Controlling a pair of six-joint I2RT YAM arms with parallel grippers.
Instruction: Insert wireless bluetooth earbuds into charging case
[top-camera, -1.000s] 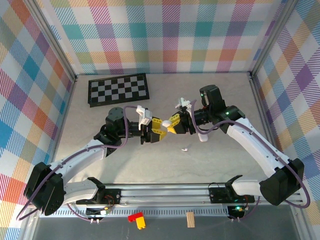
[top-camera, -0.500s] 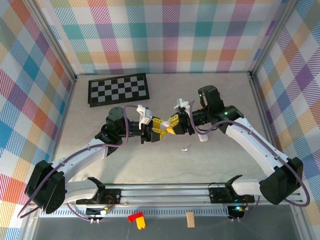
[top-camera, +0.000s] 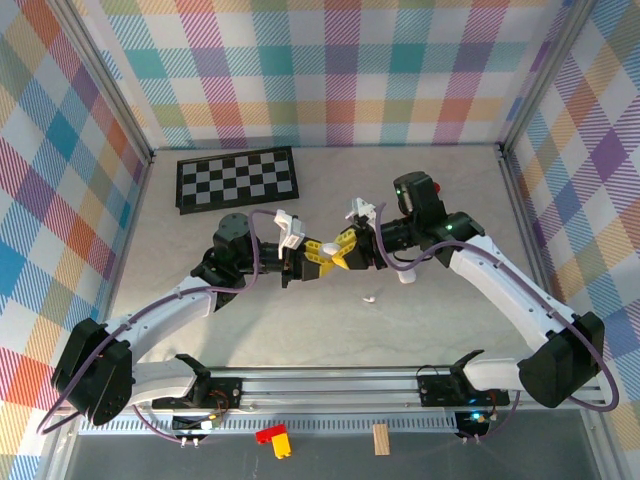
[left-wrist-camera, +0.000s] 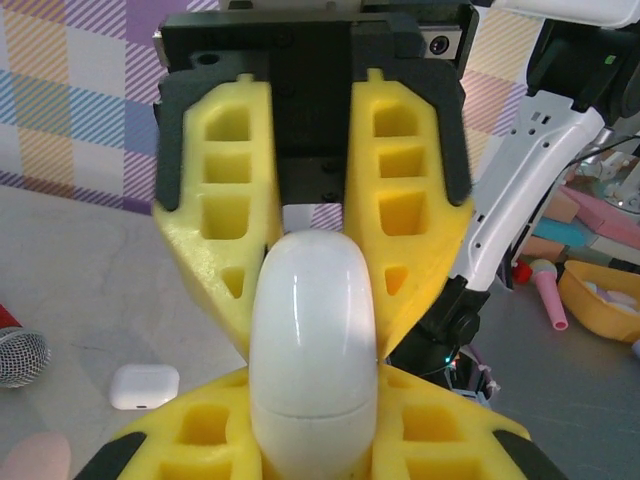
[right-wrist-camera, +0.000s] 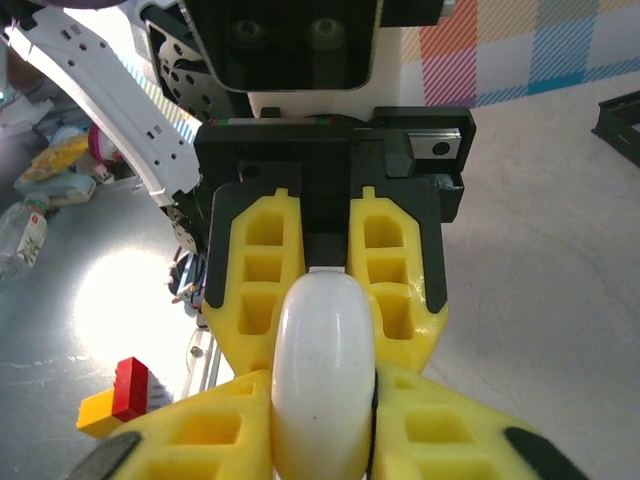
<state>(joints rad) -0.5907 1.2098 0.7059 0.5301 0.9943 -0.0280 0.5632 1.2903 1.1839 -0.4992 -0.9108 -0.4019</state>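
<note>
A white pebble-shaped charging case (left-wrist-camera: 312, 350), lid shut, hangs above the table's middle between both grippers, which meet tip to tip. My left gripper (top-camera: 316, 257) (left-wrist-camera: 312, 425) is shut on one end of it. At the other end, my right gripper (top-camera: 346, 250) (right-wrist-camera: 322, 425) has its yellow fingers (right-wrist-camera: 200, 430) close round the case (right-wrist-camera: 322, 370), with a thin dark gap on one side. One tiny white earbud (top-camera: 370, 298) lies on the table just in front of the grippers.
A folded checkerboard (top-camera: 237, 180) lies at the back left. A small white box-shaped case (left-wrist-camera: 143, 386) sits on the table and a microphone head (left-wrist-camera: 20, 355) lies near it. Red and yellow bricks (top-camera: 275, 437) and a wooden block (top-camera: 380, 438) rest beyond the front rail.
The grippers have stayed together around the case. My left gripper has closed onto it. The right fingers look slightly looser than before.
</note>
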